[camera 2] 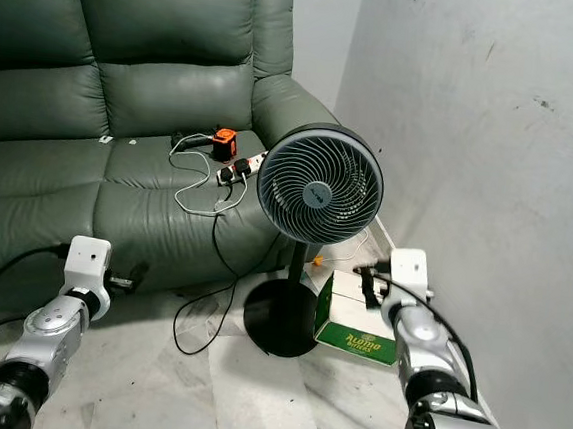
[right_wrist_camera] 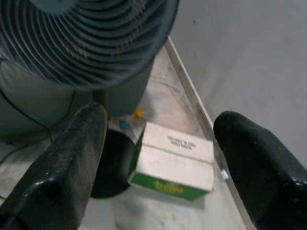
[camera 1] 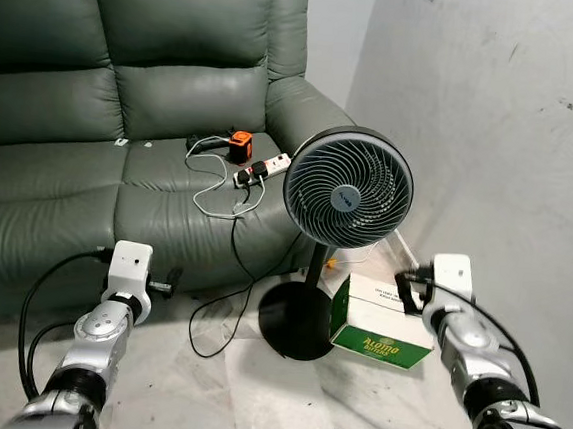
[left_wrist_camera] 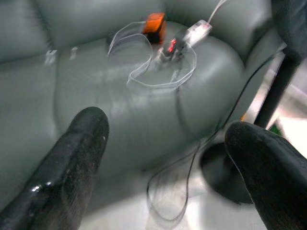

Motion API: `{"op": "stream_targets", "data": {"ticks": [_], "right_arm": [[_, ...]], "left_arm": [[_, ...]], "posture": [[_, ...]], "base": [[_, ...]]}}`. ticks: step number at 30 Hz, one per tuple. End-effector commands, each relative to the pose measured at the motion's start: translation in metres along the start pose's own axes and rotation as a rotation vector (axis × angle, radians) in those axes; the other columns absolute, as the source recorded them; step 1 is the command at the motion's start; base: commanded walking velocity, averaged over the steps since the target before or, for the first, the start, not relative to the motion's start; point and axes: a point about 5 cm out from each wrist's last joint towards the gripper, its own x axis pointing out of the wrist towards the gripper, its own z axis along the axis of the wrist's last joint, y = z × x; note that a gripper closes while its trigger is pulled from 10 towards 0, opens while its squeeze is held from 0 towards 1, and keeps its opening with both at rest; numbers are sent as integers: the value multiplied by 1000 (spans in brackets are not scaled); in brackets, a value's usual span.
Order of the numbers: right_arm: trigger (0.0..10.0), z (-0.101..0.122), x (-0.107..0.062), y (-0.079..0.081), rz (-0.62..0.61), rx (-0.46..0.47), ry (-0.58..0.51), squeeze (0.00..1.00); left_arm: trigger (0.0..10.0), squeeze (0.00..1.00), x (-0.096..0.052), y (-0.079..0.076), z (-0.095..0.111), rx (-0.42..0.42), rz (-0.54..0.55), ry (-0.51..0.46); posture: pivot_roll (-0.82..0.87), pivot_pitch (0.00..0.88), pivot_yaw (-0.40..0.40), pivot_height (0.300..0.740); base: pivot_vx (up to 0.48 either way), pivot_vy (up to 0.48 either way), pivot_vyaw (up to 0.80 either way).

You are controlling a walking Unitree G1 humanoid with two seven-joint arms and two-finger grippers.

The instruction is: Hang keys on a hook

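Left gripper (left_wrist_camera: 163,158) fingers spread apart, empty, raised before the green leather sofa (camera 1: 61,155); right gripper (right_wrist_camera: 158,158) likewise spread and empty, above a green-and-white carton (camera 1: 382,328) printed "Alomo Bitters", small black lines on its lid unreadable. Beside it a black pedestal fan (camera 1: 347,190); farther off, on the seat, an orange block (camera 1: 238,143), white power strip (camera 1: 262,168), white cables; keys and hook not made out.

A dark green leather sofa (camera 1: 95,107) stands against the grey wall (camera 1: 495,122). On its seat cushion lie an orange and black device (camera 1: 238,144), a white power strip (camera 1: 265,168) and a loop of white cable (camera 1: 213,193). In front of the sofa's arm stands a black pedestal fan (camera 1: 347,188), its round base (camera 1: 297,321) on the floor. Touching the base, on the wall side, lies a green and white box (camera 1: 379,323). A black cord (camera 1: 221,299) runs down from the sofa seat to the floor.
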Motion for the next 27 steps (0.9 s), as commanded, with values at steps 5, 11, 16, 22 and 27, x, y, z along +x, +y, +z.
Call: {"op": "stream_targets", "data": {"ticks": [5,11,16,22,27], "right_arm": [[10000,33,2,14,156,8,-155,0],[10000,42,-26,48,368,3,-207,0],[10000,39,-47,61,408,14,-231,0],[10000,41,-77,51,214,39,-271,0],[10000,32,-91,43,90,90,-245,0]], "left_arm": [[10000,0,-7,-29,41,9,-166,-187],[10000,0,-31,-56,66,97,-239,-311],[10000,0,-52,-76,61,108,-309,-304],[10000,0,-80,-59,54,31,-137,-239],[10000,0,-89,-54,54,16,-108,-232]], "posture": [[64,0,-74,740],[46,0,-51,740],[38,0,-38,740],[42,0,-24,740],[18,0,-14,740]], "base": [[0,0,0],[0,0,0],[0,0,0],[0,0,0],[0,0,0]]}}
